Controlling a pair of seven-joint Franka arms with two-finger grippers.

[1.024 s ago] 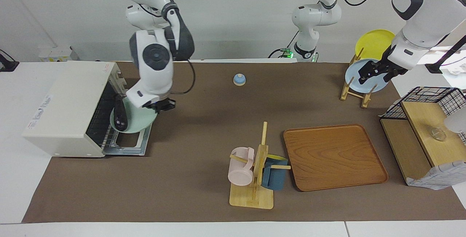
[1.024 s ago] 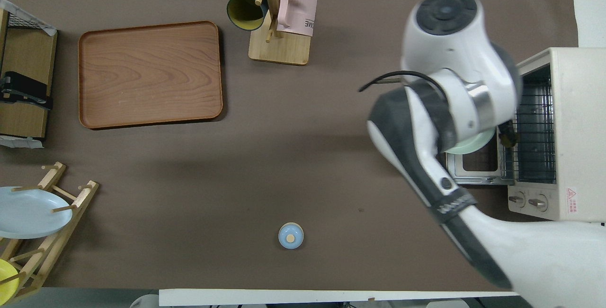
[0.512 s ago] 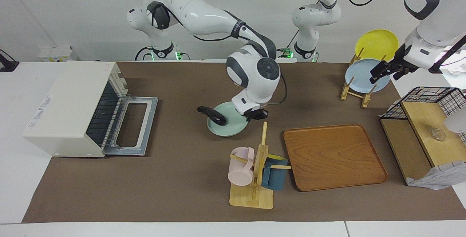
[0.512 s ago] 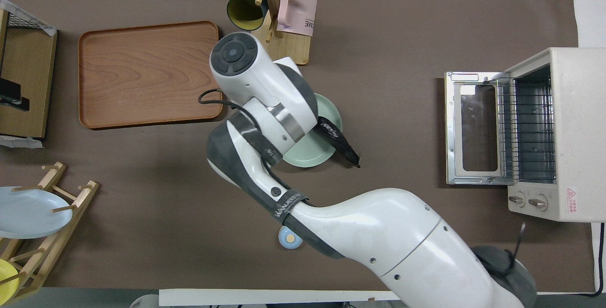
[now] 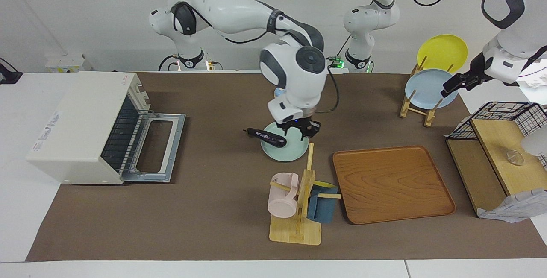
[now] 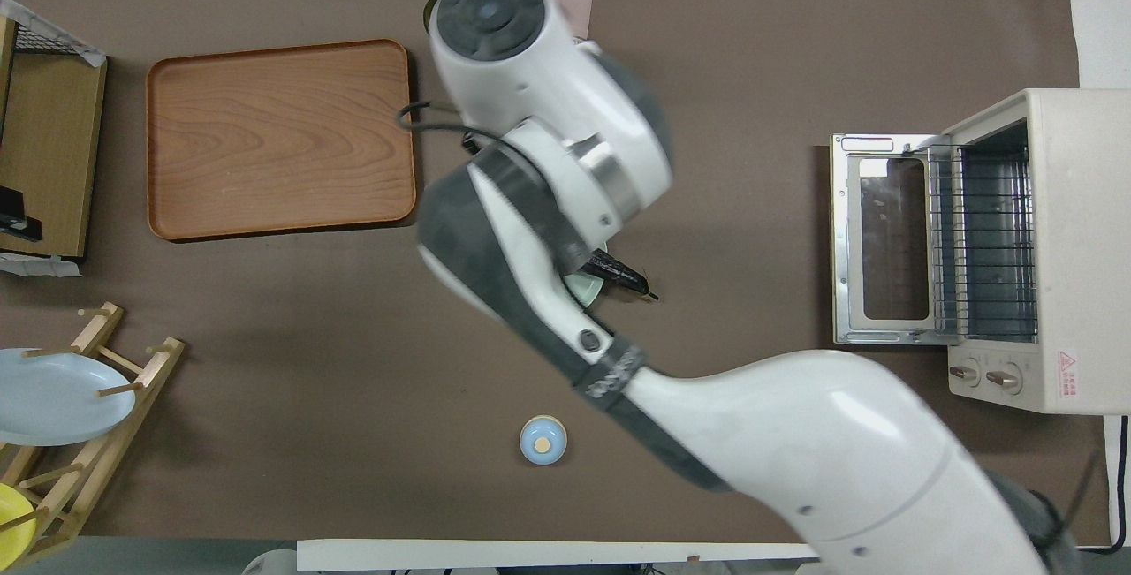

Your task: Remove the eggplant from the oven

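The dark purple eggplant (image 5: pixel 268 136) lies on a mint-green plate (image 5: pixel 287 152), its stem end sticking out past the rim toward the oven. It also shows in the overhead view (image 6: pixel 620 272), where my arm hides most of the plate (image 6: pixel 585 289). My right gripper (image 5: pixel 299 132) is above the plate and opening, over the brown cloth beside the mug tree. The cream oven (image 5: pixel 81 122) stands at the right arm's end with its door (image 5: pixel 157 147) folded down and only its bare wire rack (image 6: pixel 994 244) showing inside. My left gripper (image 5: pixel 449 86) waits in the air by the plate rack.
A wooden tray (image 5: pixel 391 184) lies toward the left arm's end. A mug tree (image 5: pixel 299 201) holds a pink mug and a blue mug. A rack (image 5: pixel 416 109) holds a blue plate and a yellow plate. A small blue bell (image 6: pixel 542 440) and a wire basket with wooden shelves (image 5: pixel 498 154) are also here.
My right arm pulled the plate with the eggplant out of the oven, carried it to the table's middle and shifted it toward the tray. The left gripper drifted slightly.
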